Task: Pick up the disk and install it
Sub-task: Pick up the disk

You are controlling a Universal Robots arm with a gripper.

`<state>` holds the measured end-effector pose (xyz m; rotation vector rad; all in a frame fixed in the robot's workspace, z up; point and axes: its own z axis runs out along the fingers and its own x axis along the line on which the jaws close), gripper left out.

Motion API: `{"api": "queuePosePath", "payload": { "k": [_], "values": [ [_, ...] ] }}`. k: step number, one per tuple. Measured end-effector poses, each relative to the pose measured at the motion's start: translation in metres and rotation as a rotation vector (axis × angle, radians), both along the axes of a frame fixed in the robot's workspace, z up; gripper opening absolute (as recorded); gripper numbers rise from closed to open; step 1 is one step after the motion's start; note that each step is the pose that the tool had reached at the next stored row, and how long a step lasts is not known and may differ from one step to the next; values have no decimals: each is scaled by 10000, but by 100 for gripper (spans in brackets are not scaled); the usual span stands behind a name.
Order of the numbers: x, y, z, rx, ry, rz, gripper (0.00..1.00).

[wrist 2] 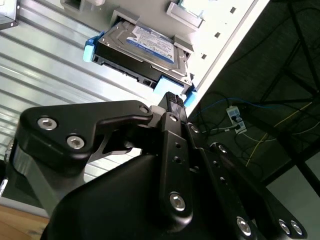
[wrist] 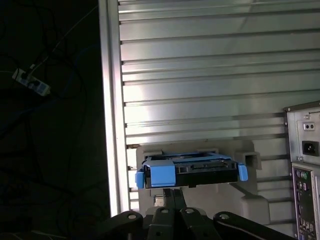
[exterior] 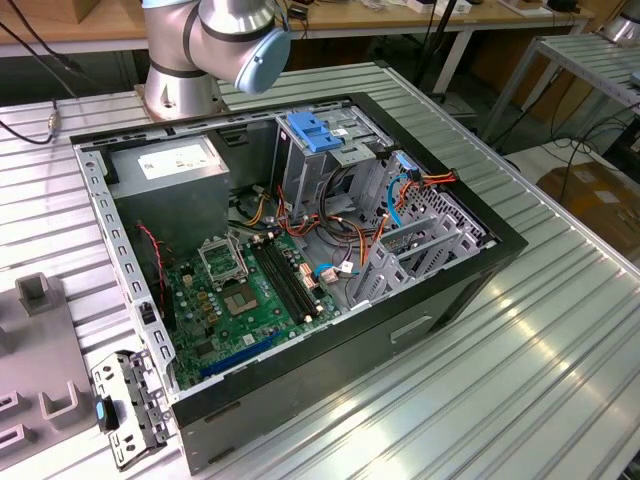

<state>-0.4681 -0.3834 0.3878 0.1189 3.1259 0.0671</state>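
The disk [wrist 2: 142, 50] is a silver-black drive with a white-and-blue label and blue rails. It lies in a pale grey holder [wrist: 250, 200] on the ribbed metal table, close to the table's edge. In the first wrist view the disk [wrist: 200, 172] shows end-on, with a blue tab [wrist: 161, 175] at one corner. My gripper [wrist 2: 172, 97] has its black fingers together, the tips well above the disk and not touching it. My gripper [wrist: 172, 192] comes in from the bottom edge of the first wrist view.
The open computer case [exterior: 470, 275] lies on the table in the exterior view, with a metal drive cage topped by a blue latch [exterior: 315, 130], a grey power supply [exterior: 180, 165] and a green motherboard [exterior: 250, 300]. The case's back panel [wrist: 305, 165] stands beside the holder. Cables lie on the floor beyond the table edge [wrist: 111, 125].
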Motion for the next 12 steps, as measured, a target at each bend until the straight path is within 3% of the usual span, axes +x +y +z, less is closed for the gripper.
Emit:
{"api": "queuePosePath", "payload": {
  "k": [12],
  "values": [
    [-4,0,0,0,0,54,11]
  ]
}}
